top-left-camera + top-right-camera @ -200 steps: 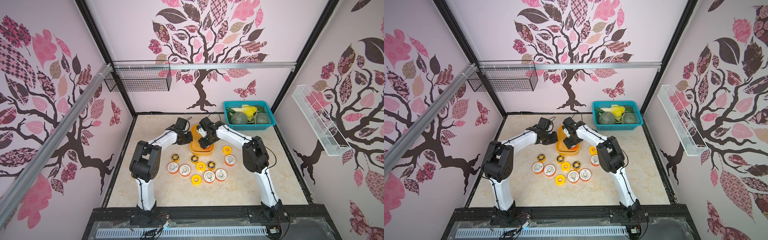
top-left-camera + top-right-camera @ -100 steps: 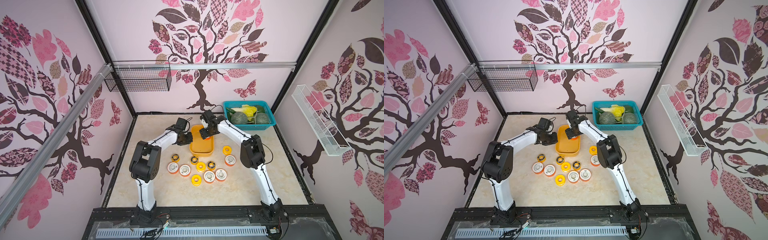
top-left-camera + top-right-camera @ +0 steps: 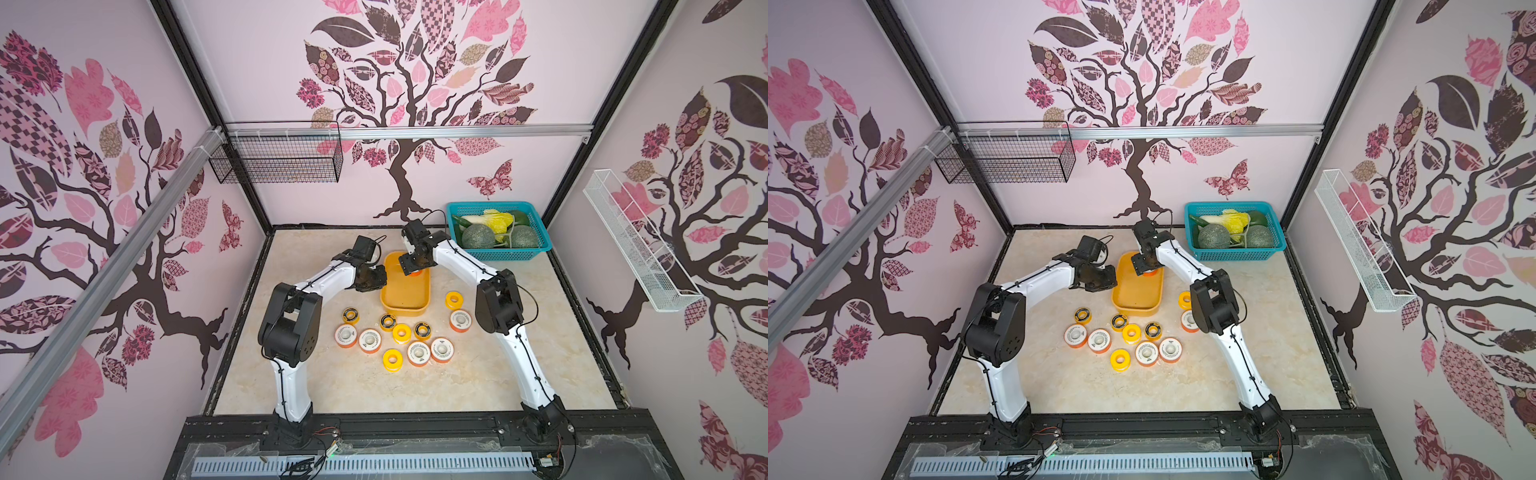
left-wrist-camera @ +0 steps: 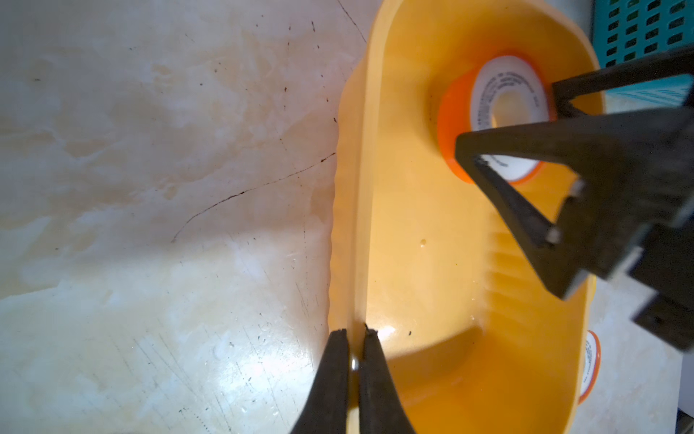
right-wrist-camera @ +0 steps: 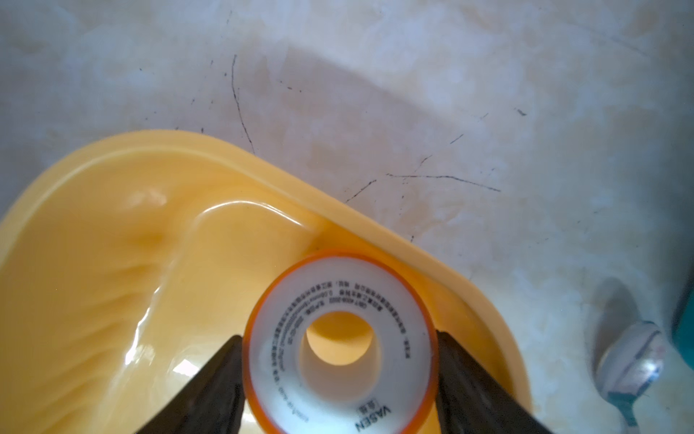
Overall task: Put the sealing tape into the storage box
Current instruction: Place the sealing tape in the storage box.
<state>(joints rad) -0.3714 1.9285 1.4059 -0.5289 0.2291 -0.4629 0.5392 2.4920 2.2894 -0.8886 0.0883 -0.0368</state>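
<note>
Fingers [image 5: 210,387] of the right gripper [image 5: 340,336] press against both sides of a white-faced, orange-rimmed sealing tape spool [image 5: 338,300], gripping it inside the far end of the storage box [image 3: 405,297]. The left gripper [image 4: 355,334] is pinched tight on the box's left long wall. Eleven other spools [image 3: 369,340] lie on the table [image 3: 353,390] in front of the box. The teal basket [image 3: 498,253] stands at the far right.

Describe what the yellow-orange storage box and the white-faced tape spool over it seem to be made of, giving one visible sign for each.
The storage box looks like moulded plastic with a glossy finish: bright highlights, rounded corners. The spool is probably plastic too, with an orange rim and a matt white face bearing fine printed text; whether that face is a paper label cannot be told.
</note>
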